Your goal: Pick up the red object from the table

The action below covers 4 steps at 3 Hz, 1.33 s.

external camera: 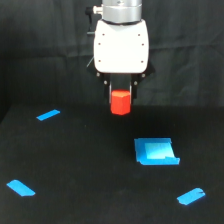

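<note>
Red-orange hexagonal block (120, 102) sits at upper centre of the frame, clamped between the dark fingers of the tool (120, 96), its lower half hanging out below them. It seems to be clear of the table (90, 165) — a grip high on the block leaves the bottom free, which suits lifting. The matte black table spreads below, with blue strips at upper left (48, 115), lower left (20, 188) and lower right (190, 196) and a blue square patch (156, 151) right of centre. Behind — plain black backdrop.
</note>
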### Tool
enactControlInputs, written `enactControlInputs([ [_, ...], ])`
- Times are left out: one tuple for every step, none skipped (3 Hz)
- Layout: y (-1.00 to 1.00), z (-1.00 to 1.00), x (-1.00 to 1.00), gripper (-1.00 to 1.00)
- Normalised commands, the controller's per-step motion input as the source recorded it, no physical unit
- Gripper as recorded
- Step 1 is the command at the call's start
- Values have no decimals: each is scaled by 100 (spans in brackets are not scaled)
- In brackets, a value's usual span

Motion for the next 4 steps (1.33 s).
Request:
enactControlInputs([
  [5,2,2,-100],
  [4,4,1,-100],
  [4,3,1,-100],
  [4,4,1,-100],
])
